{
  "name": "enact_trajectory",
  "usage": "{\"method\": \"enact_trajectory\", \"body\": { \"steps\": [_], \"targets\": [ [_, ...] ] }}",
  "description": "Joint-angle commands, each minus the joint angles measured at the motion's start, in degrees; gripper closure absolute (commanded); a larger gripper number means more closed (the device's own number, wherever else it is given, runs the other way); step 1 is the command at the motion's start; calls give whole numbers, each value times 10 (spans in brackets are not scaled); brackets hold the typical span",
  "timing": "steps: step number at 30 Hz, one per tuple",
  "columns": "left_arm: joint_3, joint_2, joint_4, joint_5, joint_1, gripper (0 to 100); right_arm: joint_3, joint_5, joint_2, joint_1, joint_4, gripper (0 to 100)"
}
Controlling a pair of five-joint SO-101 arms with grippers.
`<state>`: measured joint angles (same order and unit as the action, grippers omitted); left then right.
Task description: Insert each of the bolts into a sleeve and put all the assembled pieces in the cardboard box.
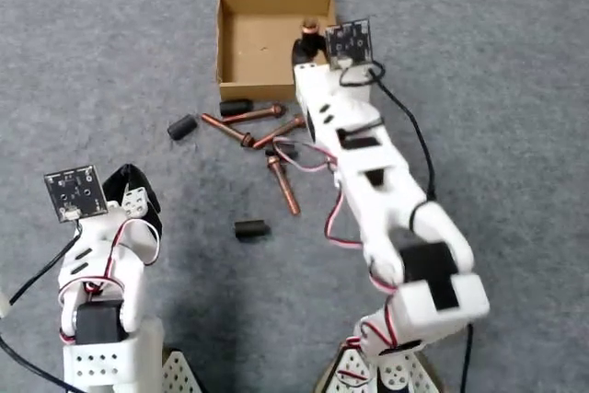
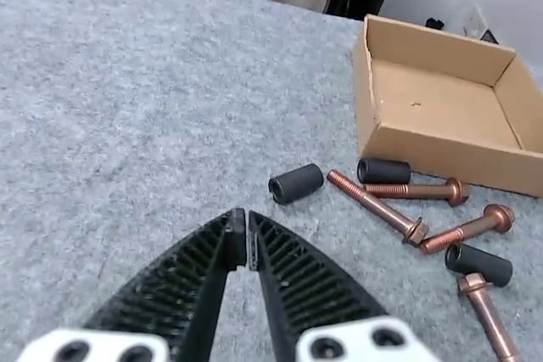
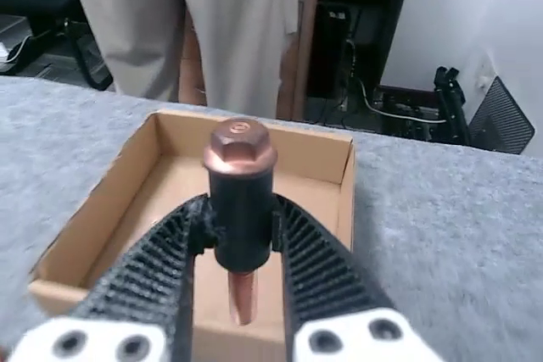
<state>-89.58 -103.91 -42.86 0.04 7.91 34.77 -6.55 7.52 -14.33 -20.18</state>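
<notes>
My right gripper (image 3: 240, 219) is shut on a black sleeve with a copper bolt (image 3: 241, 177) through it, held upright over the near side of the open cardboard box (image 3: 299, 147). From above, the right gripper (image 1: 308, 41) sits at the right wall of the box (image 1: 262, 43). My left gripper (image 2: 246, 239) is shut and holds nothing, low over the carpet at the near left (image 1: 127, 183). Several loose bolts (image 1: 253, 115) (image 2: 373, 205) and black sleeves (image 1: 182, 126) (image 2: 295, 183) lie in front of the box.
One sleeve (image 1: 250, 228) lies apart, nearer the arms' bases. A bolt (image 1: 283, 181) lies beside the right arm (image 1: 368, 163), whose cables hang over the pile. A grey carpet (image 1: 497, 89) covers the table.
</notes>
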Motion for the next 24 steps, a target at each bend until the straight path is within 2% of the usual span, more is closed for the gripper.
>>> {"method": "enact_trajectory", "body": {
  "steps": [1,9,15,21,24],
  "targets": [
    [3,-4,11,5,0,980,-96,3,43,17,-17,993],
    [3,-4,11,5,0,980,-242,4,203,24,-16,992],
    [3,-4,11,5,0,980,-302,4,264,24,-16,990],
    [3,-4,11,5,0,980,-327,1,269,24,52,840],
    [8,-4,11,5,1,980,-337,1,269,24,74,832]
  ]
}}
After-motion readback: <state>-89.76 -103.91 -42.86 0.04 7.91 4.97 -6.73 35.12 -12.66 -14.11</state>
